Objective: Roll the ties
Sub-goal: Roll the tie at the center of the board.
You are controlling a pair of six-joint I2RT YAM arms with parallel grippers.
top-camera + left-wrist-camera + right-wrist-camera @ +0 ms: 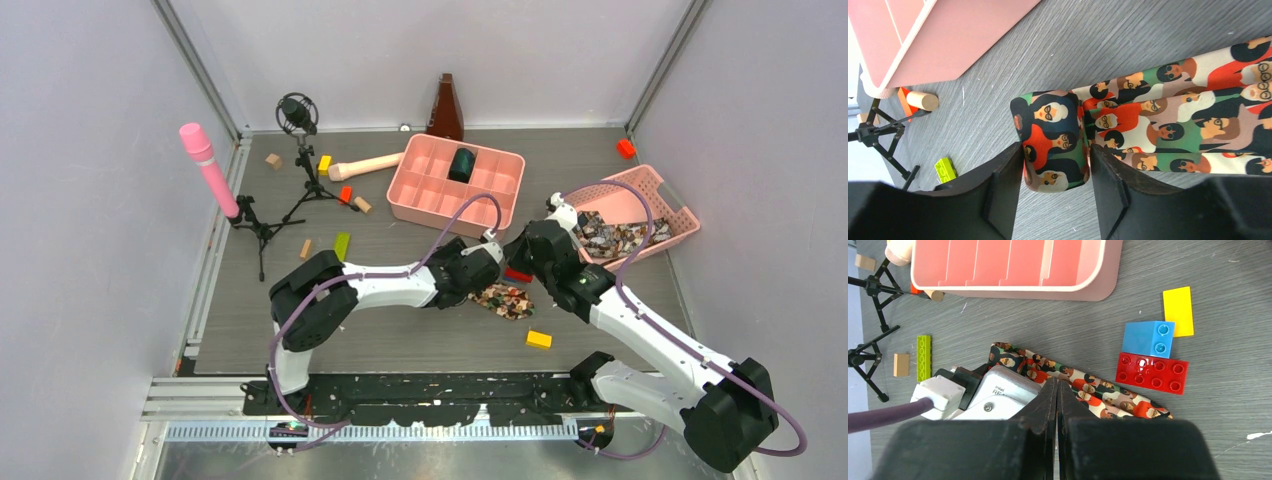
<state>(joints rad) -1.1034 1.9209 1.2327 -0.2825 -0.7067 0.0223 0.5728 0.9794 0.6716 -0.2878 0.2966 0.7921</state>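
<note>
From above, I see both arms reaching to mid-table and meeting over the tie [505,300], which lies flat on the grey top just in front of the tray [405,190]. More ties [615,238] are heaped in the basket [680,212] to the right. From the left wrist, one end of the tie is already wound into a short fat roll, and the left gripper [1056,149] has that roll between its fingers [1008,185]. The jaws press in on both flanks, so I read it as a grip on the roll, while the unrolled length runs off flat to the right. From the right wrist, the right gripper [1057,385] has its jaws pinched fully together with nothing between them. It hovers over the tie's flat run near the left wrist, with the red brick [1152,372] and blue block [1148,339] just beside the far end of the fabric. I judge the tie light, soft and limp, with a smooth weave that may slide on the table. The roll will likely spring loose if released, so I would hold it across its flanks. I'd pin the flat run with the closed right tips rather than pinch it.
</note>
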